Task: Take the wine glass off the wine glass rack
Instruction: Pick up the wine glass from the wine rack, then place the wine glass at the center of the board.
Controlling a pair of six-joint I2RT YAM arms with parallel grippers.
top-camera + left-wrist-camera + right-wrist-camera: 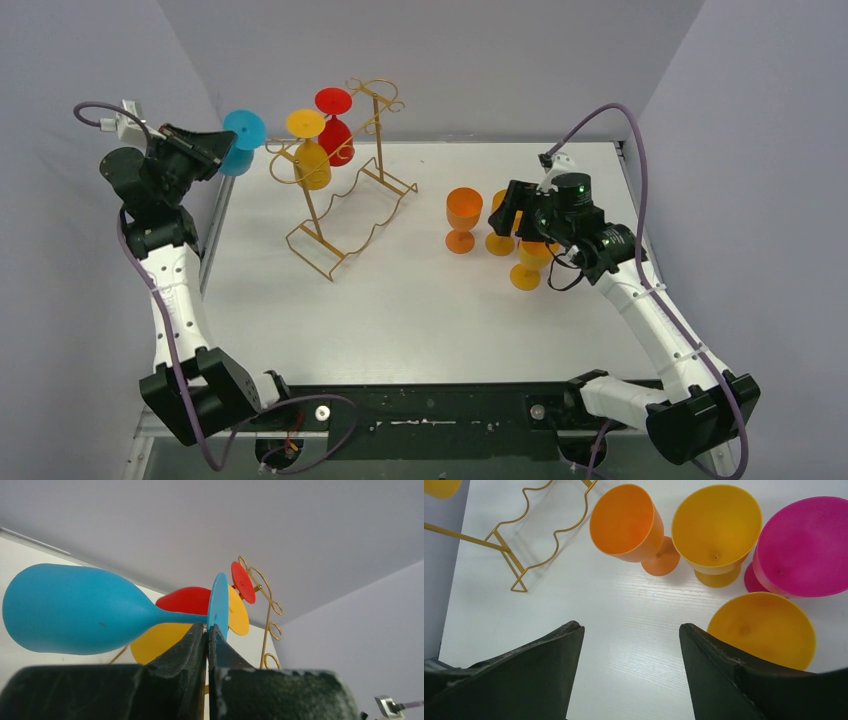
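Blue wine glass [240, 140], pinched at its foot by the left gripper [207, 152], hung off the table's [400, 300] left edge, clear of the gold rack [345, 215]. Right gripper [630, 627] gaped empty; we judged removal done, upright set-down next.

The wine glass rack [345, 190], a thin gold wire frame with curled scroll hooks on top and wavy rails at its base, is standing upright on the left-rear part of the table. It is carrying a yellow glass [310, 160] and a red glass [337, 140], both hanging upside down, feet uppermost. The blue wine glass [240, 140] is hanging clear of the rack, just to its left, also inverted and tilted. The left gripper [212, 150] is pinching the rim of its round foot.
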